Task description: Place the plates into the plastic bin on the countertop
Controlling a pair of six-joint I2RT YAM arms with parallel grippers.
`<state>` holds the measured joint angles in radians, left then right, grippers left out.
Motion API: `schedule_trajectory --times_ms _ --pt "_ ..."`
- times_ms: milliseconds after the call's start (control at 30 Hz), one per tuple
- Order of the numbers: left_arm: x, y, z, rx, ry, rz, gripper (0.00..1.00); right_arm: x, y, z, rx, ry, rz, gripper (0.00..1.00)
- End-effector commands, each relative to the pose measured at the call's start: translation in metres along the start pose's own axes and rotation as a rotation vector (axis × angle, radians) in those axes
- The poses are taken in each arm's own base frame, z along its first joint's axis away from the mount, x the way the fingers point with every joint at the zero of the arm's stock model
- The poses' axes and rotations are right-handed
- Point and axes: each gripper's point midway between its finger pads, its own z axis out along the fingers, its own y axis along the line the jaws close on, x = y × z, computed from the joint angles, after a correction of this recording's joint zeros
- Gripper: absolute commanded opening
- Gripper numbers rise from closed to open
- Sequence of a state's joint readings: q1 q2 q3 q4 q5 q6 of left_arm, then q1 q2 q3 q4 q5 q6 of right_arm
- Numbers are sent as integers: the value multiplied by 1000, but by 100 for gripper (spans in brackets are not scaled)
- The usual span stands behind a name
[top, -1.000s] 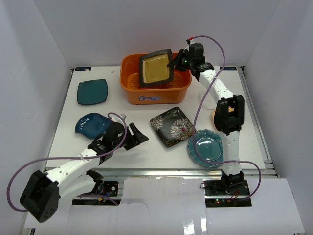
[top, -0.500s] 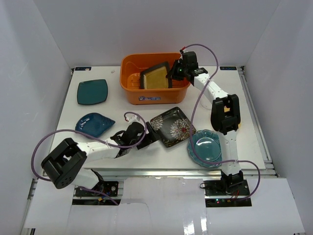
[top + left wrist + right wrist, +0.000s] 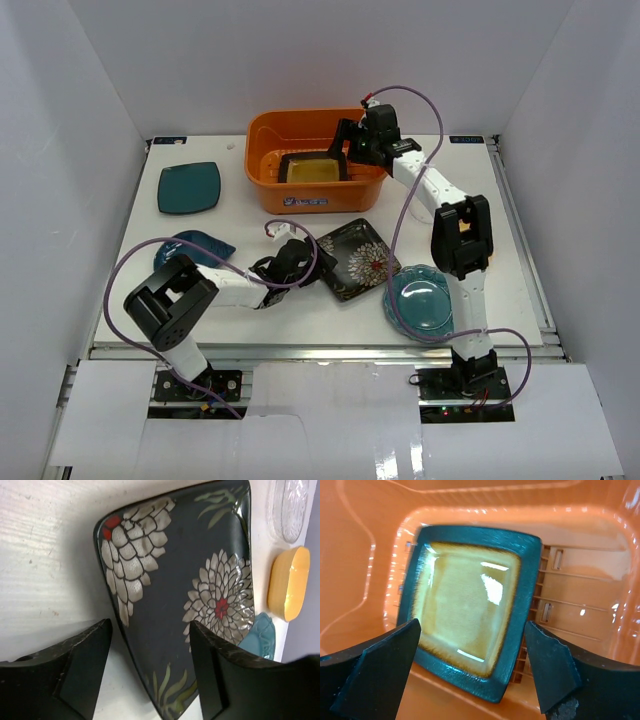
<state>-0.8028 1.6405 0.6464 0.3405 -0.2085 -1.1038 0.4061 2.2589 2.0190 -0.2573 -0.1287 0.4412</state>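
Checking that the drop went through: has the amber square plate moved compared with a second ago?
Yes. The amber plate has gone down: it stood tilted above the rim of the orange bin, and now lies inside on its floor.

The overhead camera takes in the whole countertop [image 3: 500,250] from above. The wrist views show close-ups of it: left, the flowered plate [image 3: 190,595]; right, the bin [image 3: 470,495] interior.

White countertop [image 3: 510,250], orange bin [image 3: 350,190], loose plates [image 3: 360,262]
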Motion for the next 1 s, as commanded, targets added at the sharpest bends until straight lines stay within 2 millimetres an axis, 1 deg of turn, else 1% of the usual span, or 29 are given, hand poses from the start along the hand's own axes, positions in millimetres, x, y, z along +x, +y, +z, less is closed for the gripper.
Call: schedule_trajectory --times_ms 0,67,100,133,167,200,233,267,300,333,367,400,433,467,500,533,567,600,633,667,700,733,767,800,833,867,900,933,967 --pt "0 11 8 -42 -30 -1 73 -55 44 -51 -48 -152 -104 90" --pt "2 13 12 -41 -31 -10 67 -58 57 -62 -72 -173 -123 90" --pt "3 14 13 -40 -32 -14 64 -59 64 -74 -92 -181 -129 90" --pt "3 15 14 -36 -37 -17 55 -58 71 -81 -113 -187 -134 90" --pt "4 20 16 -50 -44 -17 47 -58 76 -88 -133 -194 -136 90" --pt "3 22 17 -56 -50 -21 40 -58 85 -103 -166 -213 -142 90" --pt "2 23 17 -59 -59 -23 26 -57 91 -111 -182 -222 -142 90" --pt "1 28 16 -72 -69 -22 17 -54 97 -118 -201 -227 -145 90" --pt "-2 28 13 -71 -80 -23 10 -52 104 -133 -227 -244 -152 90" --pt "-2 32 11 -85 -83 -20 2 -50 106 -140 -237 -250 -154 90" --pt "-2 36 8 -94 -86 -15 0 -45 112 -147 -255 -250 -154 90" --pt "-8 32 2 -85 -102 -17 0 -49 119 -167 -278 -278 -156 90" --pt "-9 34 -3 -91 -105 -16 0 -34 113 -167 -280 -257 -149 90" --pt "-11 34 -8 -86 -108 -13 0 -30 115 -173 -295 -263 -141 90" --pt "-10 39 -15 -92 -110 -10 0 -31 121 -192 -324 -286 -145 90" --pt "-21 29 -28 -59 -139 -23 0 -9 112 -189 -319 -253 -138 90" --pt "-26 26 -37 -39 -154 -20 0 -2 110 -194 -324 -249 -134 90" --pt "-29 29 -47 -36 -167 -16 0 -1 114 -212 -344 -272 -133 90" --pt "-46 15 -67 9 -218 -35 0 7 113 -217 -352 -270 -132 90" --pt "-54 9 -78 33 -241 -25 0 26 103 -215 -342 -245 -122 90" --pt "-61 4 -90 55 -260 -18 0 25 106 -233 -358 -274 -122 90" --pt "-79 -13 -116 116 -304 -28 0 30 103 -240 -357 -280 -119 90" --pt "-87 -21 -130 146 -325 -10 0 40 97 -250 -350 -293 -118 90" --pt "-96 -29 -143 174 -345 -9 0 45 92 -255 -337 -298 -110 90" --pt "-115 -49 -173 241 -390 -25 0 49 87 -260 -323 -311 -107 91" --pt "-121 -50 -184 235 -402 7 0 60 77 -268 -299 -324 -93 93" --pt "-131 -62 -198 268 -430 11 0 65 71 -272 -279 -333 -80 95" --pt "-151 -86 -223 327 -477 8 0 69 64 -276 -258 -348 -66 96" --pt "-161 -96 -233 339 -503 24 0 79 52 -283 -226 -371 -50 95"
